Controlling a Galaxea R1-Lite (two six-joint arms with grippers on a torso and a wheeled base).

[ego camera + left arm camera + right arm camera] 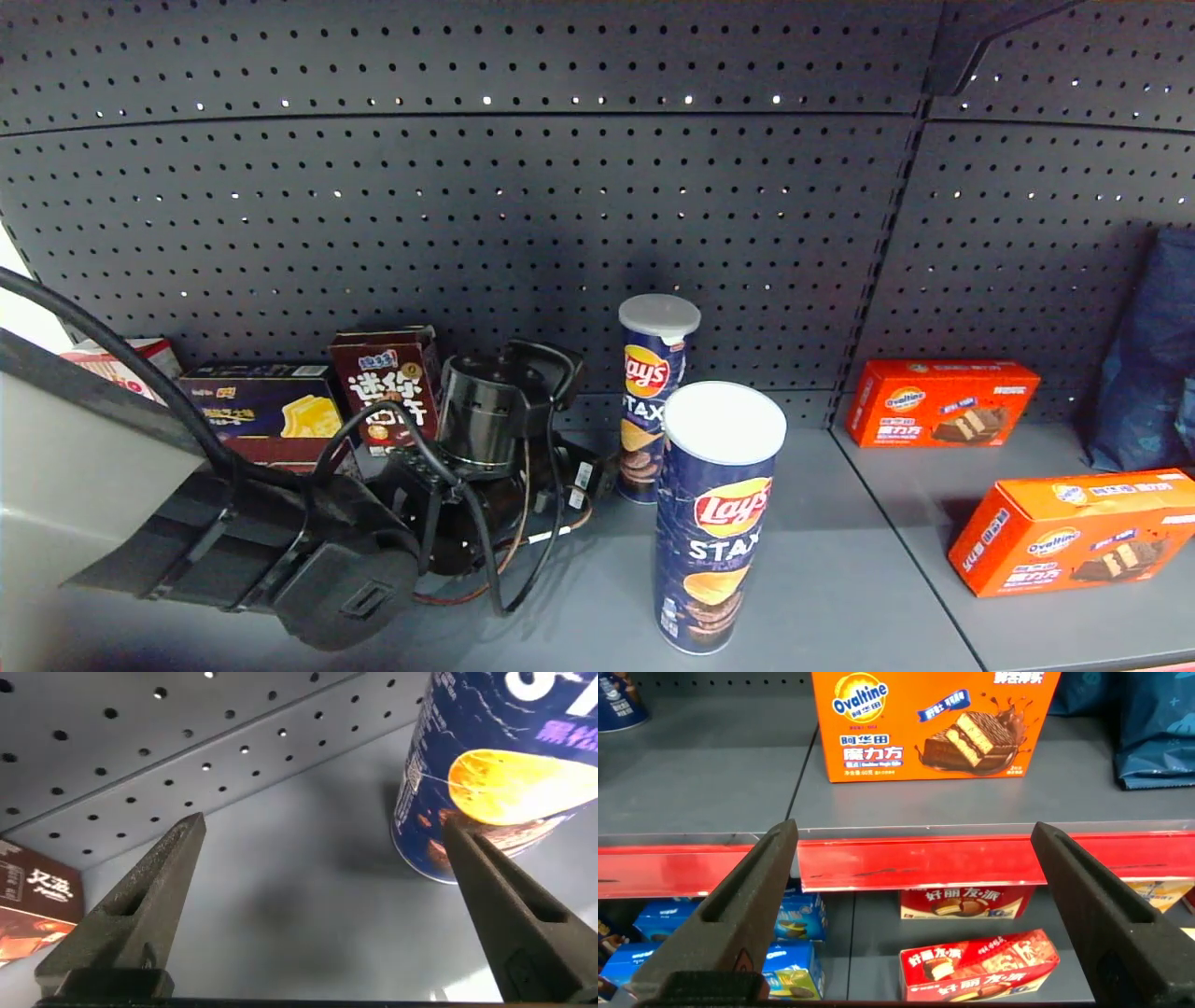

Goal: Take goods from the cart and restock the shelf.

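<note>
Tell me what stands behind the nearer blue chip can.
A second blue cardboard chip can, grey-lidded, then the dark perforated back panel. The nearer can covers part of its lower half.

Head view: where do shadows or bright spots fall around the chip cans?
Head view: a shadow darkens the pegboard behind the rear can; light pinpricks through upper holes; the front can has a bright lid. Left wrist view: a dim patch on the shelf beside that can.

Rear chip can (657, 373) partly hidden behind front can (714, 523)
</note>
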